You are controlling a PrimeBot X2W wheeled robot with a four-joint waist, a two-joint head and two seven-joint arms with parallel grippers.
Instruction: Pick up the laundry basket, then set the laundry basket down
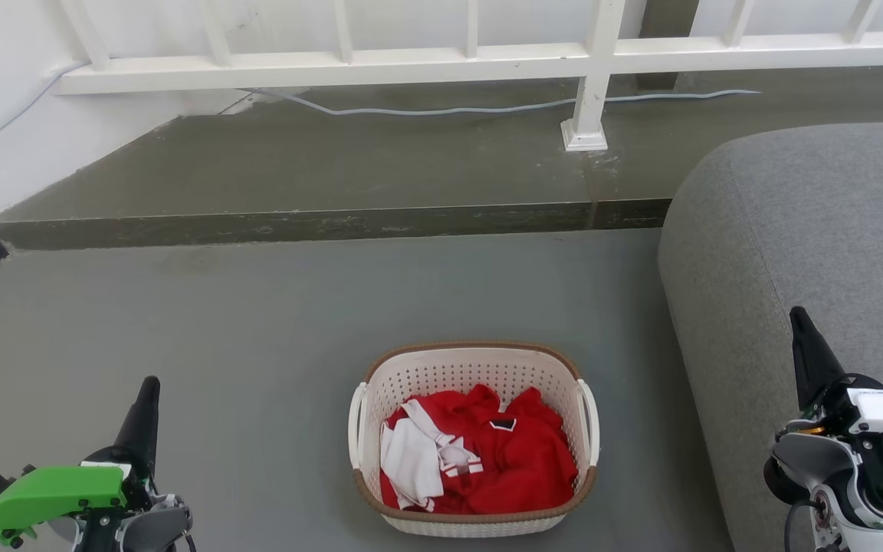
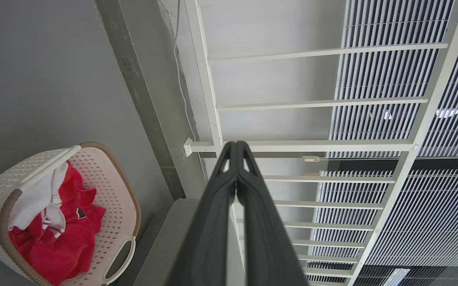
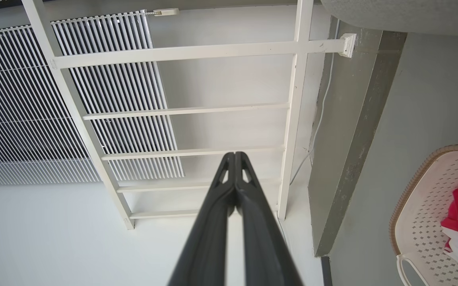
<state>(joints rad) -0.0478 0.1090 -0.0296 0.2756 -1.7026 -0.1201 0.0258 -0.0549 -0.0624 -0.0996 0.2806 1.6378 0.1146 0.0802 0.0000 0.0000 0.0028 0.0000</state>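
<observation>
- Floor (image 1: 257,322): grey and flat, and everything of the task sits on it. A raised step (image 1: 334,169) runs across the far side.
- Sofa (image 1: 809,230): grey upholstery along the robot's right, near the basket but not touching it.
- Railing (image 1: 411,57): white bars on the step, with a pale cable (image 1: 449,110) trailing under it.
- Laundry basket (image 1: 472,372): upright on the floor, centred before the robot, between the two arms and well apart from both. Nothing is holding it.
- Garment (image 1: 526,460): red with white trim, bunched inside the basket and lying below the rim.
- Left gripper (image 1: 149,387): low at the robot's left, fingers pointing up and away. The left wrist view shows the two fingers (image 2: 221,190) pressed together along their length, clenched on nothing.
- Right gripper (image 1: 798,316): low at the robot's right, in front of the sofa. The right wrist view shows it clamped the same way, fingers (image 3: 253,206) meeting, nothing between them.
- Loop handles: one on the left side (image 1: 355,425), one on the right (image 1: 591,422), both free.
- Step in hand (a judgement): a basket down on the floor with both arms parked clear fits either the moment ahead of a lift or the moment after it has been set down again. The pictures don't settle which.
- What a grasp would call for, if one is due: jaws opened, one arm to each handle, and a level lift so the garment doesn't tip out.
</observation>
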